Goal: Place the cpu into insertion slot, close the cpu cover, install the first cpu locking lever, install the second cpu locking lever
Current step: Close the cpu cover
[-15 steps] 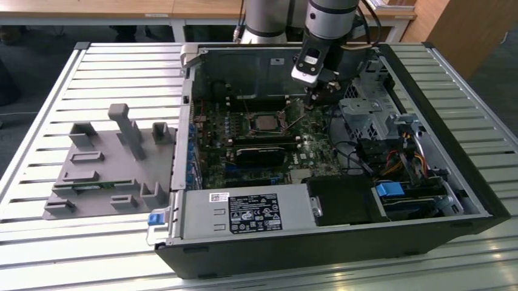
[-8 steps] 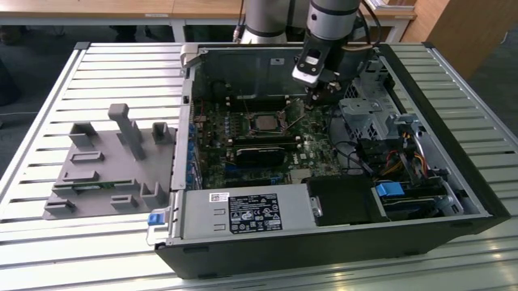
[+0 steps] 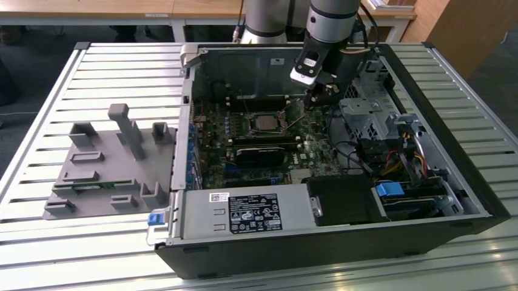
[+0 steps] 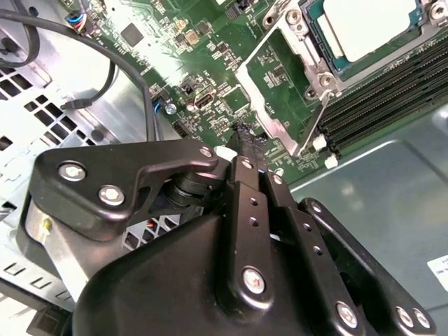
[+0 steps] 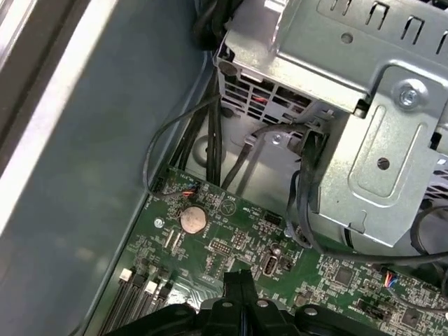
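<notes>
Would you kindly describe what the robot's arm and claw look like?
The arm is a silver-grey tube with a dark band and black cables beside it. The claw is matte black: linked bars with silver screws, tapering to narrow tips.

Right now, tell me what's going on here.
The gripper hangs inside an open computer case, fingers shut and apparently empty, its tips close to the board beside the slot. The cpu sits in the slot. The cover looks swung open next to it.
</notes>
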Controlling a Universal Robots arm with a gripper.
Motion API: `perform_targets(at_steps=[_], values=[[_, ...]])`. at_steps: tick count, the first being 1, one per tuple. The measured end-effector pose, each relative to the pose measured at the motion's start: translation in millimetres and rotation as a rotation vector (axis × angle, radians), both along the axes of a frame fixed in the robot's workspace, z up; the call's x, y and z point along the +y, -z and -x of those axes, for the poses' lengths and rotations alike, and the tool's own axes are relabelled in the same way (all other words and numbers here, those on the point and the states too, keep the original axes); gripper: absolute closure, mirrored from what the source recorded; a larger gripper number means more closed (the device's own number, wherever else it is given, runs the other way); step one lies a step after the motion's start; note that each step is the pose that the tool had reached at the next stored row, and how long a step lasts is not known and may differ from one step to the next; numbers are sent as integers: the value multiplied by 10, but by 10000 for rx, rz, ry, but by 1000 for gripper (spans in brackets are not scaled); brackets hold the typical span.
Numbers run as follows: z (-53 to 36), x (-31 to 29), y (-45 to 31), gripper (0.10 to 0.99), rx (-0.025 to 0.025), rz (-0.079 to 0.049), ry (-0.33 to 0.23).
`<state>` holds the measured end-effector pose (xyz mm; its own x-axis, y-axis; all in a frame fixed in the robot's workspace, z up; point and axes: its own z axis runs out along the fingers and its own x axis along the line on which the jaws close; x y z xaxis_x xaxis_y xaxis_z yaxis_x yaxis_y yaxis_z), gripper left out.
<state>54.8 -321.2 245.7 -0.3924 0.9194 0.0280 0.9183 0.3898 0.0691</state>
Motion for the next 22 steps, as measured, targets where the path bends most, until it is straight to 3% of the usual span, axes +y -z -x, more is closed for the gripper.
perform_targets(at_steps=[8, 15, 22], values=[[24, -6, 19, 980, 25, -4, 118], [188, -7, 19, 980, 24, -10, 158], [251, -7, 22, 980, 24, -10, 172]])
